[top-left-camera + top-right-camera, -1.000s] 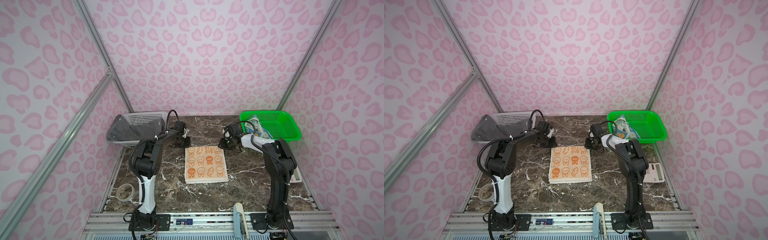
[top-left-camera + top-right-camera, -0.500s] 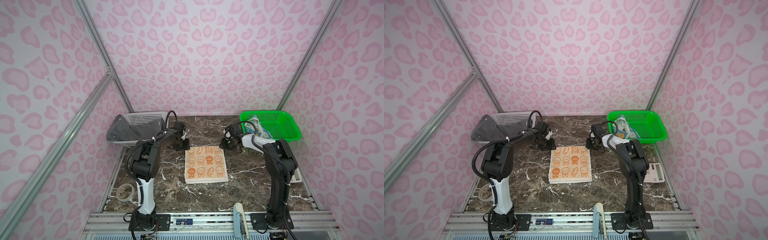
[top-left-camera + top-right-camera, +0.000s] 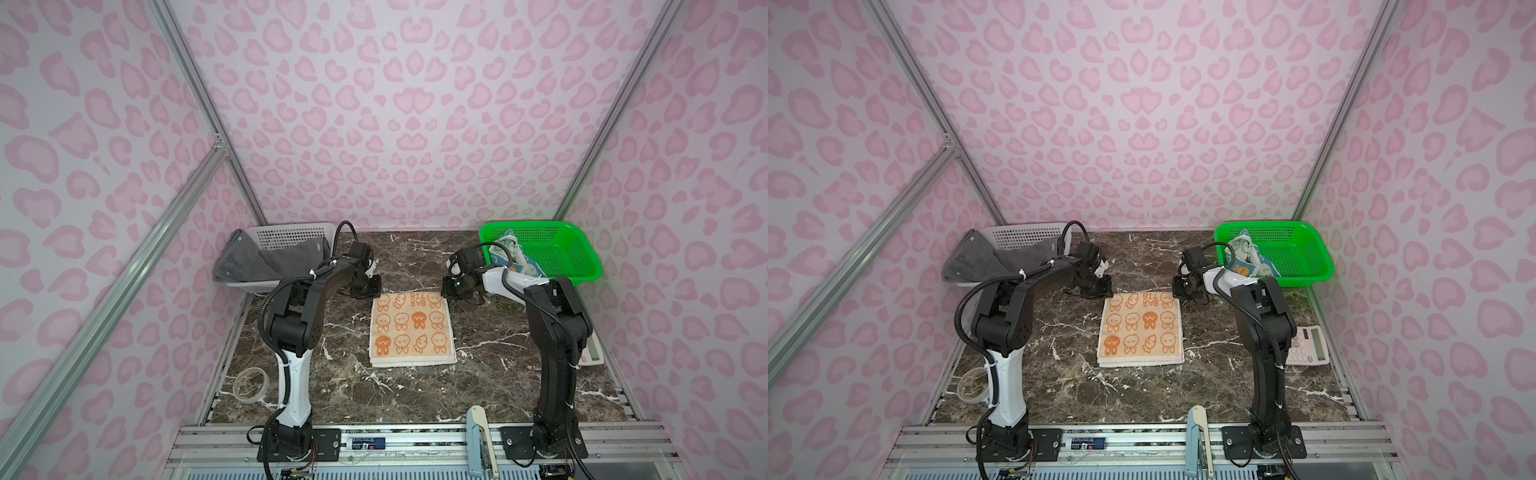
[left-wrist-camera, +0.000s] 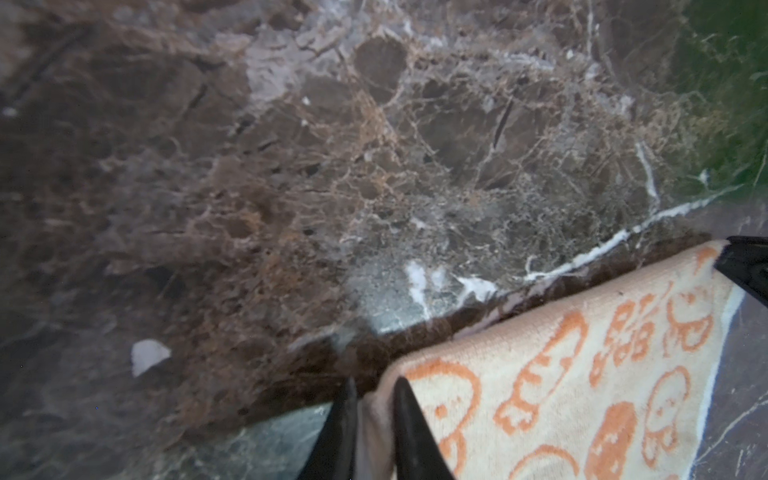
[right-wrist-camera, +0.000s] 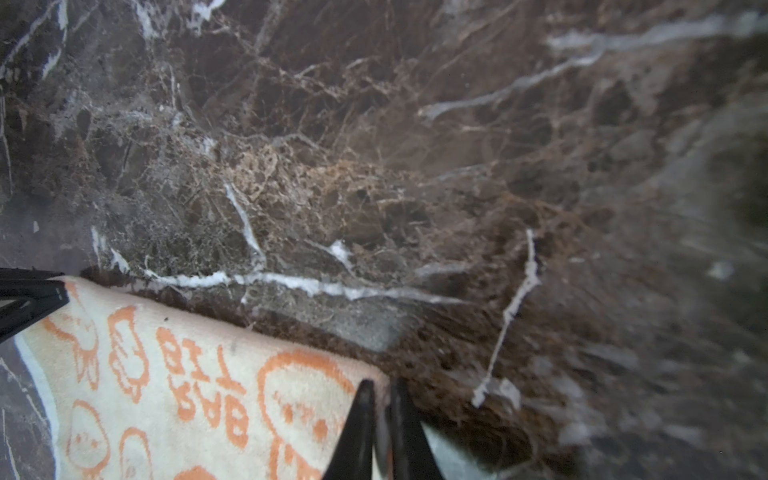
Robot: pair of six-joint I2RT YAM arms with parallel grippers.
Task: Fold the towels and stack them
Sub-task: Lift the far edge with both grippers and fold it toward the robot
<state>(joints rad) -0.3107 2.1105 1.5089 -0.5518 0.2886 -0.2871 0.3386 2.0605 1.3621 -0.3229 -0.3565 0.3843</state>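
Note:
An orange towel [image 3: 411,332] [image 3: 1140,328], cream with orange rabbit prints and "RAB BIT" lettering, lies folded flat mid-table in both top views. My left gripper [image 3: 374,291] [image 4: 374,384] is shut on its far left corner, cloth pinched between the fingers. At the far right corner my right gripper [image 3: 446,291] [image 5: 382,384] is shut on the cloth too. A dark grey towel [image 3: 257,262] hangs over the white basket [image 3: 295,235]. A blue towel [image 3: 509,249] lies crumpled in the green basket [image 3: 590,270].
The dark marble table holds a tape roll [image 3: 250,384] at the front left and a calculator [image 3: 1308,345] by the right edge. A white tool [image 3: 478,436] stands on the front rail. The baskets sit in the two far corners.
The left gripper slid in to the towel's far left corner. Both grippers have closed on the far corners. The towel itself has not moved.

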